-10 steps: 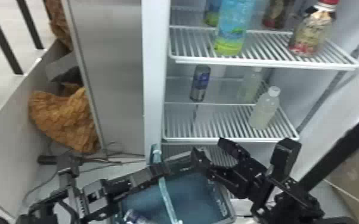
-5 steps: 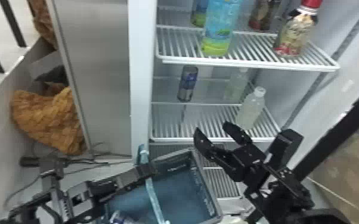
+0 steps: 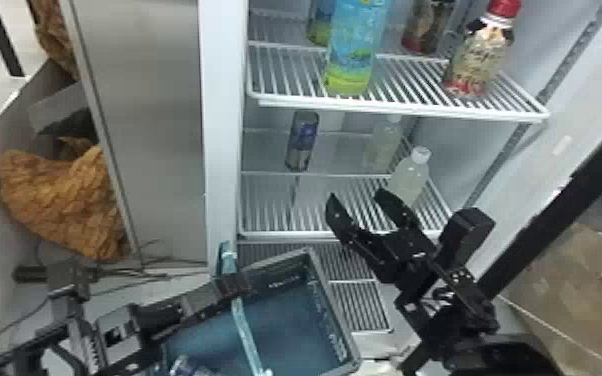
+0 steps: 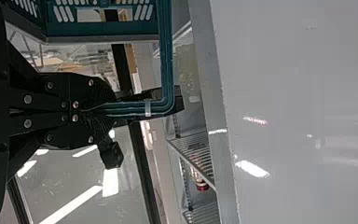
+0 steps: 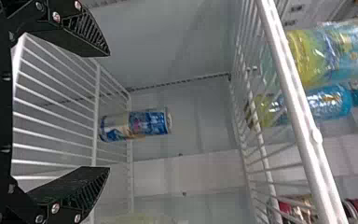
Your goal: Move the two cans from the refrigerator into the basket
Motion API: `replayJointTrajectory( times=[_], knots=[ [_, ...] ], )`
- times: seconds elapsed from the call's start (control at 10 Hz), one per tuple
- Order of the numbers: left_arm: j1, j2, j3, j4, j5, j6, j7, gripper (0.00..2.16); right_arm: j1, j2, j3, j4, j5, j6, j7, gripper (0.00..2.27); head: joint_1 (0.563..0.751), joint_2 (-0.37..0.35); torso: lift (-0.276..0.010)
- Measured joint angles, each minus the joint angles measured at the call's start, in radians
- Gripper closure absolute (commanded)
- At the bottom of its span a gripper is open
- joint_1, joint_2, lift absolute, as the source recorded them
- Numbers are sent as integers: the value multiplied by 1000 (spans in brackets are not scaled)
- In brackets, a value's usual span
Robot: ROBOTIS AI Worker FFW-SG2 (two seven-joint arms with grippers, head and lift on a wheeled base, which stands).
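Spread apart, the two fingers of the right pincer (image 3: 356, 196) hung before the refrigerator's middle shelf (image 3: 270, 234), with nothing between their tips. One can (image 3: 302, 140), silver and blue, stood upright toward the rear of that shelf, on the robot's left side of it. In the right wrist view the can showed beyond the opening between the fingers, well apart from both. Another can (image 3: 185, 369), only partly visible, was in the basket (image 3: 335, 310), at the near end toward the robot's left. On the other arm, the left pincer (image 3: 230, 285) was pressed together on the basket's teal handle (image 3: 245, 335); the left wrist view showed the handle's bars running between its closed tips. The basket lay in front of the refrigerator's lowest racks (image 3: 360, 305), its far corner near them. Toward the robot's right on the middle shelf stood a pale bottle with a white cap (image 3: 410, 172), its lower part hidden behind a finger of the right pincer, and a second pale bottle (image 3: 385, 140) stood farther back. The upper shelf (image 3: 405, 107) held a blue-and-green bottle (image 3: 355, 50), a similar one (image 3: 320, 25) behind it, a red-capped bottle (image 3: 480, 55) and a dark bottle (image 3: 427, 25).
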Motion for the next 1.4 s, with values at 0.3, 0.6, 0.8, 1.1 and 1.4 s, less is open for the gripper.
replayJointTrajectory(
  times=[0.3,0.6,0.8,1.1,1.4],
  knots=[
    [-2,0,0,0,0,0,0,1210,-67,4,17,81,7,-31,-40,179,695,-218,-219],
    [-3,1,-2,0,0,0,0,1210,-158,9,44,179,26,-31,-71,176,695,-204,-219],
    [-3,2,-2,0,0,0,0,1210,-213,14,56,241,48,-31,-88,180,695,-200,-219],
    [-2,3,-4,0,0,0,0,1210,-295,17,94,335,59,-39,-114,180,695,-179,-219],
    [-3,5,-4,0,0,0,0,1210,-377,23,120,422,74,-44,-140,180,695,-164,-219]
  ],
)
